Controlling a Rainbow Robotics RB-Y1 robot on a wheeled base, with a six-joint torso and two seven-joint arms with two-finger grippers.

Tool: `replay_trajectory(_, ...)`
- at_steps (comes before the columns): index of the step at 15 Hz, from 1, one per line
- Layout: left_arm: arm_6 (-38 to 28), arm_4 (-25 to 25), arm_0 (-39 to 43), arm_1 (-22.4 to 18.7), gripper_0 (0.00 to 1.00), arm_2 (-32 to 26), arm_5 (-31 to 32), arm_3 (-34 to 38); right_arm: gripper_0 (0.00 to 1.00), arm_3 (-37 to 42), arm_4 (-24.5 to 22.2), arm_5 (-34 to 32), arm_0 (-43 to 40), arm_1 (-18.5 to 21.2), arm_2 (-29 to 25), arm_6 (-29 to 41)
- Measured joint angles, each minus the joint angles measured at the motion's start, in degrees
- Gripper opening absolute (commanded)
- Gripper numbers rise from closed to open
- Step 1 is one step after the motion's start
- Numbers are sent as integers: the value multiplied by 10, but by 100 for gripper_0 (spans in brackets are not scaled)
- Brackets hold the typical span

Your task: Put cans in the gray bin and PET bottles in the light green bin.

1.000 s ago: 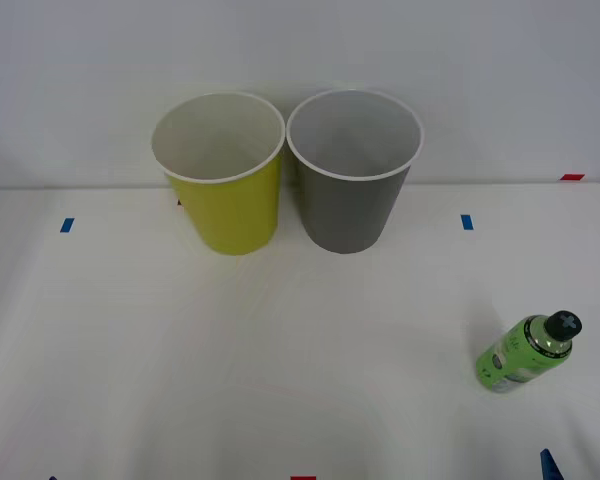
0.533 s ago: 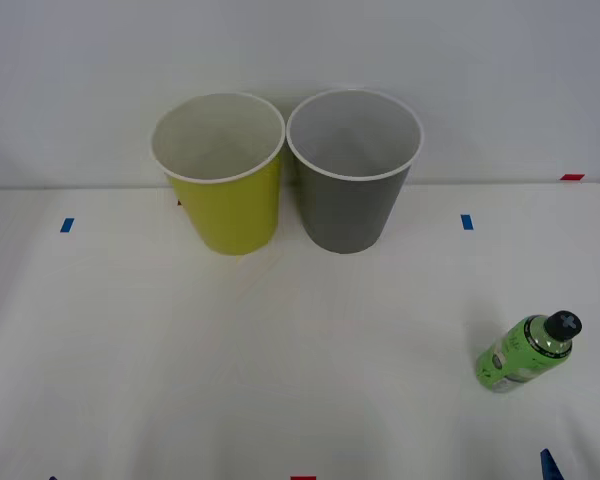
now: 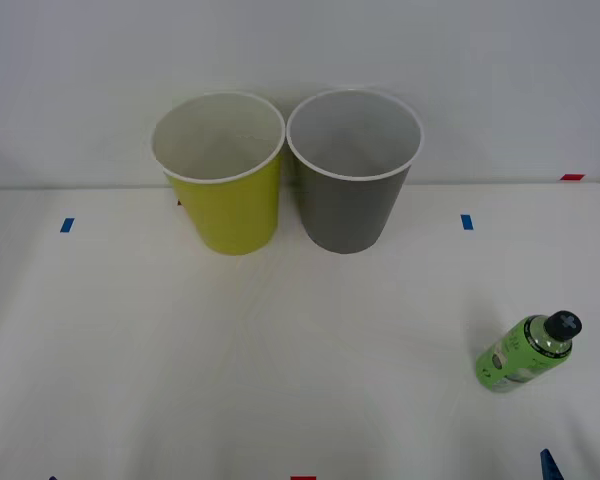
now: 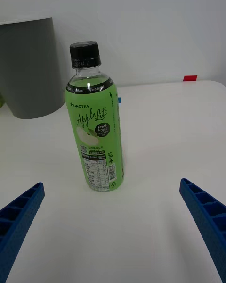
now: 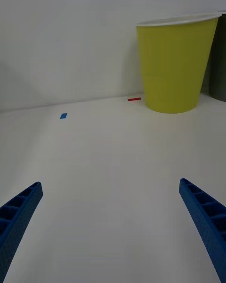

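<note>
**Bottle stands alone on the surface, both grippers open and waiting**

A small clear PET bottle with a bright green label and black screw cap stands upright on the white surface, toward the robot's right and well apart from the bins. At the back, the light green bin and the gray bin stand side by side, almost touching, the green one on the left. No cans appear.

The right gripper faces the bottle from nearby, its blue ribbed fingers spread wide and holding nothing. The left gripper hovers low over bare surface, also wide open and empty, facing the light green bin.

The bottle seems to hold pale liquid, so it is probably moderately heavy. Its thin plastic wall may give under a hard squeeze, and the glossy label looks slippery. A hold around the labelled middle, below the shoulder, looks steadiest.
</note>
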State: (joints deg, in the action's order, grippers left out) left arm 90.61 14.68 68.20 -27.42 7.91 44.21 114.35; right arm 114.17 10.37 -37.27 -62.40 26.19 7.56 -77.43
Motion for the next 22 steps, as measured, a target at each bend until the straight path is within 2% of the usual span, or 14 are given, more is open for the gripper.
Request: replay_trajectory(22, 0, 0, 0, 0, 100, 0, 0, 0, 100, 0, 0, 0, 0, 0, 0, 0)
